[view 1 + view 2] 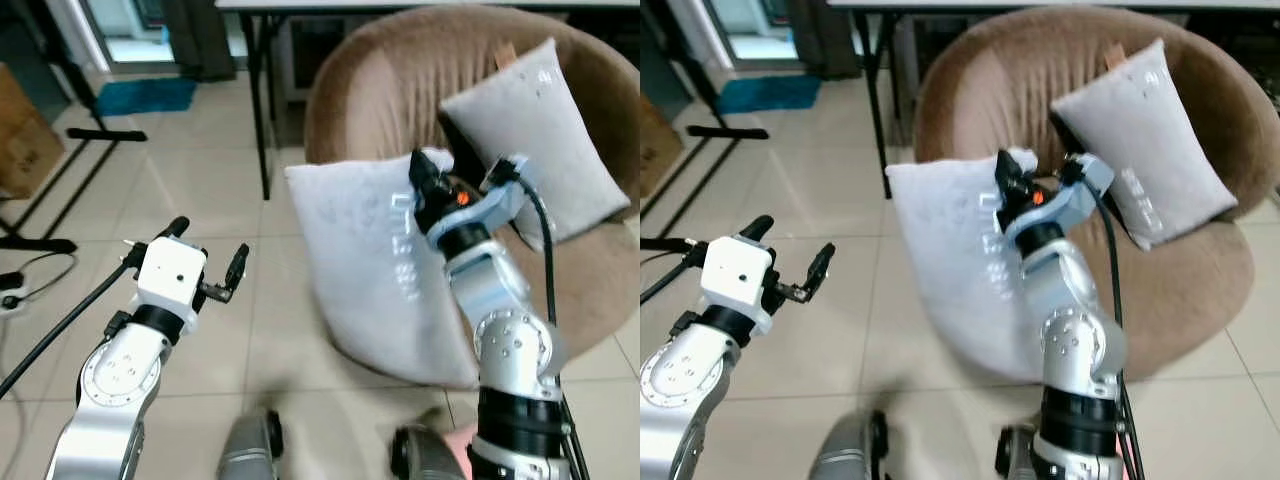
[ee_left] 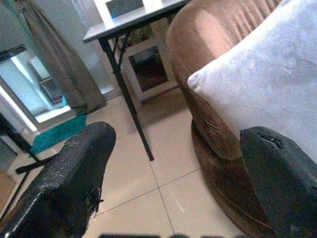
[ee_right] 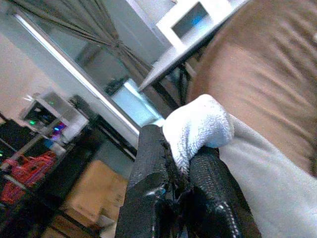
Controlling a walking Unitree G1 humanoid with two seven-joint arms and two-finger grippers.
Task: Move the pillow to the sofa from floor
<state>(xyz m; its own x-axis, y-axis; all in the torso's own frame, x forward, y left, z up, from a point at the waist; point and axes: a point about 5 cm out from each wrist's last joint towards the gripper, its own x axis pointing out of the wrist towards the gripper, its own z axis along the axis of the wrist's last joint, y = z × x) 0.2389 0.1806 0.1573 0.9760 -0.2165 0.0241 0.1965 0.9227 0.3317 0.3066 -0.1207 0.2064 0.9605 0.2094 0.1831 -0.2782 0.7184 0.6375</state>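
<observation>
A light grey pillow (image 1: 370, 260) is held up in the air in front of the round brown sofa chair (image 1: 390, 90). Its lower end hangs well above the tiled floor. My right gripper (image 1: 425, 165) is shut on the pillow's upper right corner (image 3: 198, 129), which bulges out between the black fingers (image 3: 153, 173). A second grey pillow (image 1: 535, 135) rests on the sofa's seat against the backrest. My left gripper (image 1: 205, 255) is open over the floor left of the pillow, holding nothing; its fingers (image 2: 74, 173) frame the pillow edge (image 2: 262, 89) and the sofa side.
A black-legged table (image 1: 262, 100) stands behind the sofa. A black stand base (image 1: 90, 135) and cables lie on the floor at left, beside a cardboard box (image 1: 20, 130). A blue mat (image 1: 145, 95) lies by the doorway. My own feet (image 1: 250, 450) show at the bottom.
</observation>
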